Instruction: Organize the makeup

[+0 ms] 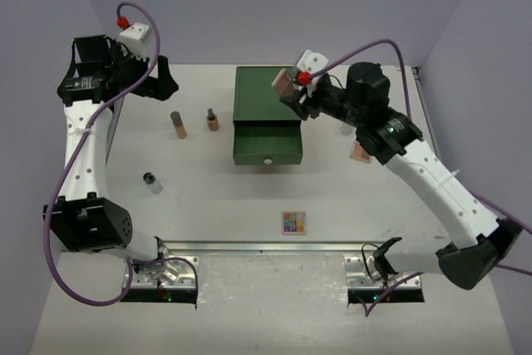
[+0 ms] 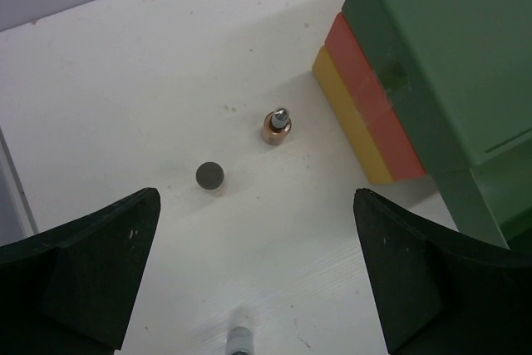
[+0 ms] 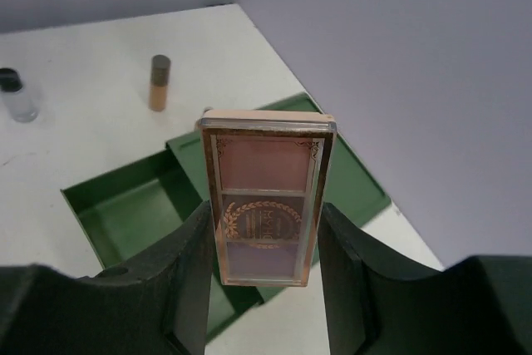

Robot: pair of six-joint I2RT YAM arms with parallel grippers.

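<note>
My right gripper (image 1: 293,94) is shut on a pink-tan flat compact (image 1: 283,83) and holds it upright in the air above the green box's top and open drawer (image 1: 266,144). In the right wrist view the compact (image 3: 266,201) stands between the fingers (image 3: 187,255). My left gripper (image 1: 158,82) is open and empty at the far left back. Two peach tubes (image 1: 177,124) (image 1: 213,120) stand left of the box. A small clear bottle (image 1: 152,182) stands nearer, at the left. The square eyeshadow palette (image 1: 293,222) lies near the front. A second compact (image 1: 359,153) shows partly under the right arm.
The three-drawer box (image 1: 266,93) stands at the back centre, its green top drawer pulled out toward me; the orange and yellow drawers (image 2: 366,122) are shut. The left wrist view shows both tubes (image 2: 209,175) (image 2: 276,126) and the bottle (image 2: 239,340) below the open gripper (image 2: 258,288).
</note>
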